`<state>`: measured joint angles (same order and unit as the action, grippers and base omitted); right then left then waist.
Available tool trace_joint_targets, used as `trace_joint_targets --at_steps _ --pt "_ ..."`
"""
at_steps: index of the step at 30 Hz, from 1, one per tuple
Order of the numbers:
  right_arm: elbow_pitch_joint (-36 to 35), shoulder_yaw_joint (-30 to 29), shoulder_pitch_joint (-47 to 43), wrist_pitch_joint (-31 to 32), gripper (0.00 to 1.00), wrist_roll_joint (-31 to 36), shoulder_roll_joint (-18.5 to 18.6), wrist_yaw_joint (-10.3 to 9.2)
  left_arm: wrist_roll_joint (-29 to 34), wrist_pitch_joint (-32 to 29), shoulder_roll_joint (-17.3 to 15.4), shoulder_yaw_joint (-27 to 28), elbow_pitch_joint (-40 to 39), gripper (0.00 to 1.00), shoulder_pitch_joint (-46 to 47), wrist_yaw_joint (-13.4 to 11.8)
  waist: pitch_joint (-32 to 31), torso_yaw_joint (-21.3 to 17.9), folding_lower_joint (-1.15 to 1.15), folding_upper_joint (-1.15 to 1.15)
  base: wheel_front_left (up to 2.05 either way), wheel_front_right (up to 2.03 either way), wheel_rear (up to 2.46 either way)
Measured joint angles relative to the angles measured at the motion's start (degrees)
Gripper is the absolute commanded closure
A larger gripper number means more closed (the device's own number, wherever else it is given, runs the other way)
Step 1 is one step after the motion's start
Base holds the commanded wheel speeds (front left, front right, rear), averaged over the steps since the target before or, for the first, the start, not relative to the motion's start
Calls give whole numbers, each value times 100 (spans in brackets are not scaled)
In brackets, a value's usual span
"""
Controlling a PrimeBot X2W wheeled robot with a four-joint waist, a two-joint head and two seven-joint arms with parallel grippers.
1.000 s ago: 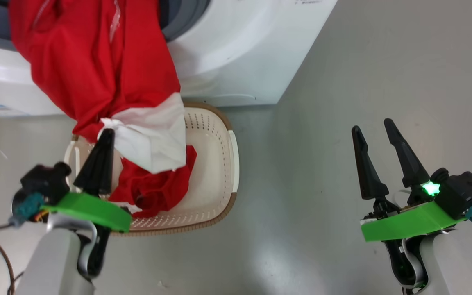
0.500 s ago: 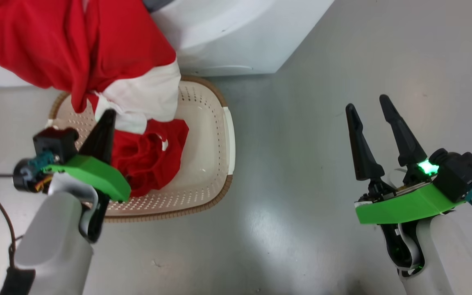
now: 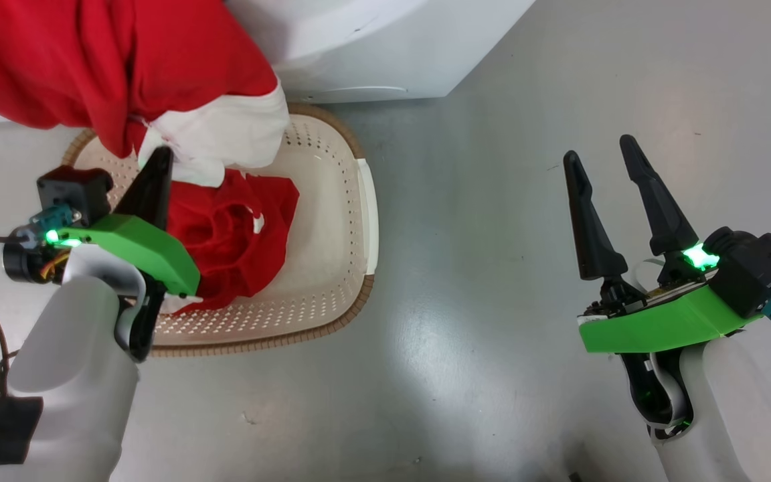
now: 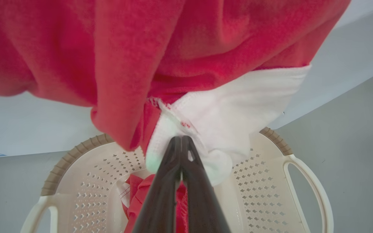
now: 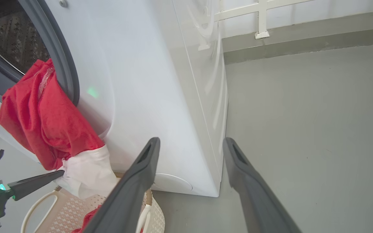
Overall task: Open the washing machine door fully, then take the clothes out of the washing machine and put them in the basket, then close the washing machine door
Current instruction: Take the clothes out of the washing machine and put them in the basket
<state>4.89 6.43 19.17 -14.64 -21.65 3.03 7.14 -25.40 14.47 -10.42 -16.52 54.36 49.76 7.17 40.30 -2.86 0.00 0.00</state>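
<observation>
The left gripper point(image 3: 160, 155) has its jaws pressed tight together, pinching the white hem of the clothes point(image 3: 158, 60); from the left wrist view you can see the white cloth bunched around the closed tips of the left gripper point(image 4: 180, 139). Over the last second that pinch has not let go. The head's picture has slid so the washing machine point(image 3: 359, 47) now sits almost off the top, which looks like the robot bending rather than anything on the floor shifting. Against the basket point(image 3: 352, 314), though, the pinching arm has edged a little inward from the left rim, so I'd say the garment is being drawn out and down towards it.

It is not there yet. The red body of the clothes point(image 5: 44, 123) hangs from the grey lip of the washing machine point(image 5: 147, 81), with the white end and a fold of the red reaching over the far rim of the basket point(image 4: 270, 161). Another red piece already lies crumpled inside, just beside the pinching jaws.

The right gripper point(image 3: 598, 150) waits well apart over bare floor point(image 3: 492, 268), jaws spread wide and holding nothing
</observation>
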Motion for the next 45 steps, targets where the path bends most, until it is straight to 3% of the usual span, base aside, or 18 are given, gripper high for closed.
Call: trace_joint_targets --at_steps 2,5,14,23,45 --pt "0 -2 0 0 0 0 1 0 -41 0 -4 -37 20 11 21 0 10 5 0 0 0 0 0" --pt "0 -4 0 0 0 0 1 0 -92 0 -13 -80 27 0 78 -1 17 16 0 0 0 0 0" --pt "1 -15 0 0 0 8 1 0 -212 0 -45 -156 -178 0 74 0 3 80 0 0 0 0 0" --pt "4 -44 1 0 0 38 3 0 -297 1 -83 48 -961 0 -259 0 -54 171 0 0 0 0 0" --pt "22 -87 -19 0 0 166 8 0 697 24 62 1742 -3961 0 -2388 0 -326 256 0 0 0 0 0"
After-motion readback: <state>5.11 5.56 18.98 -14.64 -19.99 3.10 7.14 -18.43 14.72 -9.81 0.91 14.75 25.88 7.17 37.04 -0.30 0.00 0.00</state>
